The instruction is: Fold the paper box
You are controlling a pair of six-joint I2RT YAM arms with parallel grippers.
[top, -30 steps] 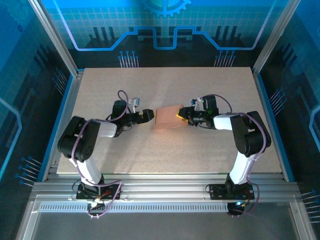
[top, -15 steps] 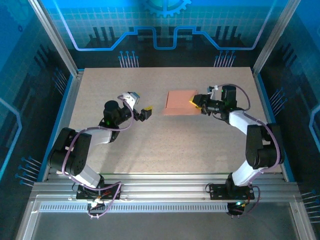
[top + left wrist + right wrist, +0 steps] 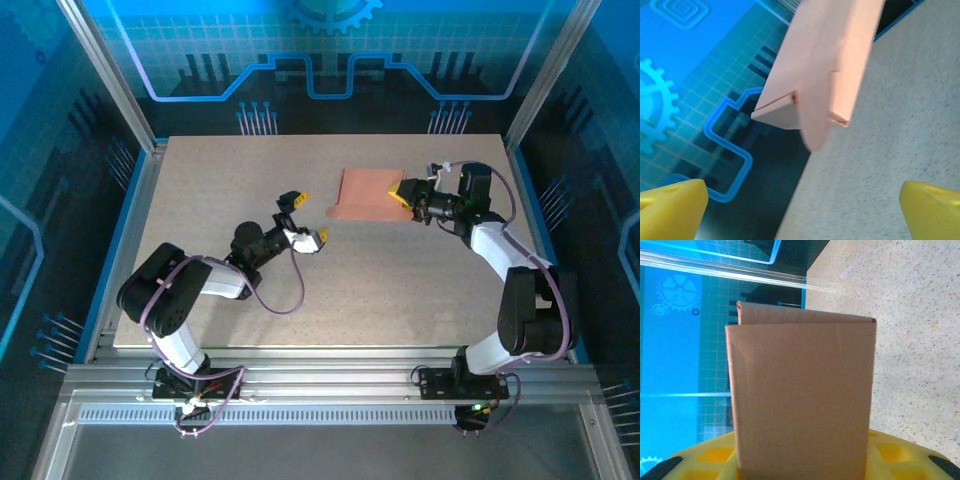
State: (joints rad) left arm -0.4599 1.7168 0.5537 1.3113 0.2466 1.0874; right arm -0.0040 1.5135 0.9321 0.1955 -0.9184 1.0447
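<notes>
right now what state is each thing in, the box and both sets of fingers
paper box: folded into a box with side walls, one edge clamped by the right fingers
right fingers: shut on the paper box
left fingers: open wide, holding nothing, apart from the paper box

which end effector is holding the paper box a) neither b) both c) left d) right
d: the right end effector is shut on the edge of the paper box, while the left end effector is open and apart from it.
</notes>
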